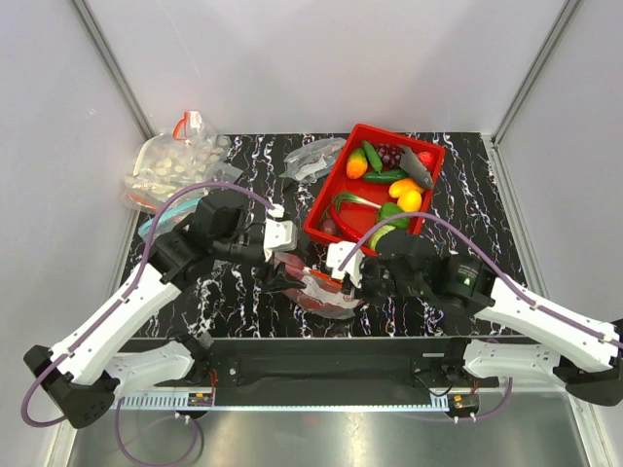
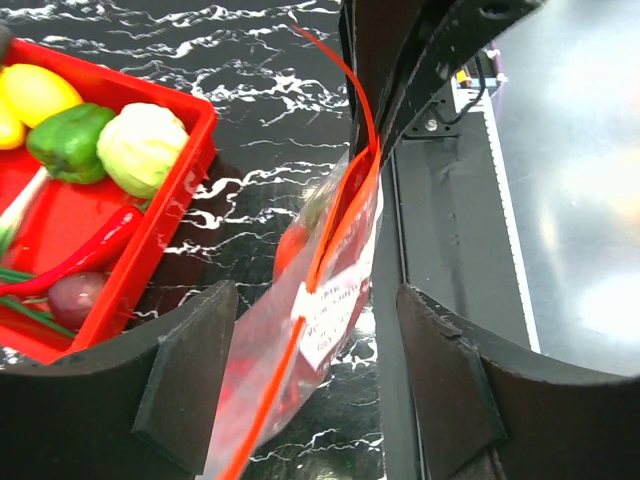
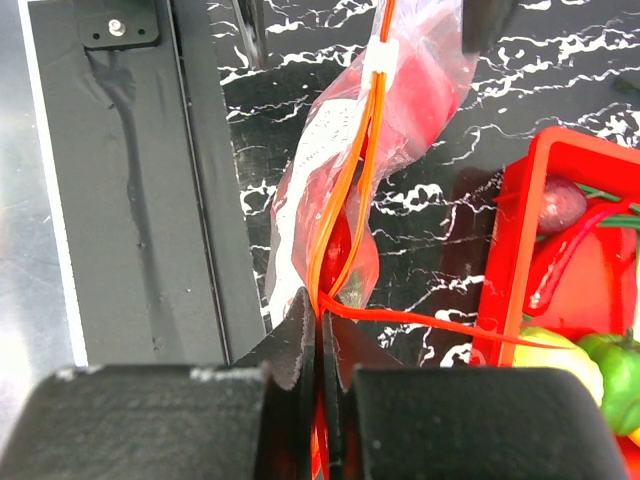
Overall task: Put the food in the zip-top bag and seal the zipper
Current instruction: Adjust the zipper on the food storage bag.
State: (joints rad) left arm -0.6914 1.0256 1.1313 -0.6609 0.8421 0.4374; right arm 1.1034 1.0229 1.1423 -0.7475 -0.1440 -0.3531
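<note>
Between the two end effectors: the zip-top bag [image 1: 326,290] hangs above the black marbled tabletop [image 1: 243,292], stretched from one to the other.
Left end effector [image 2: 315,385]: its two fingers stand wide apart. The bag runs through the gap, and neither finger squeezes it.
Right end effector [image 3: 320,340]: its fingers are pressed together, clamped on the zipper [image 3: 360,150] at the bag's near end.
Zipper: a thin red-orange strip that runs straight out ahead of the right end effector. A small white clip [image 3: 382,55] sits on it at the far end. One loose orange strand goes off sideways toward the tray.
Food in the bag: red pieces [image 3: 420,85] show through the clear plastic, just past the right fingers. I cannot tell what they are.
White label [image 2: 330,310]: stuck on the bag, between the left fingers.
Red tray [image 1: 326,209]: just beyond both end effectors, apart from the bag.
Food in the tray: a green pepper [image 2: 68,140], a pale round piece [image 2: 140,148], a red chili [image 2: 95,250], a purple onion [image 2: 75,295] and a spring onion.
Beyond the left end effector: a bag of pale round pieces [image 1: 180,161], well apart.
</note>
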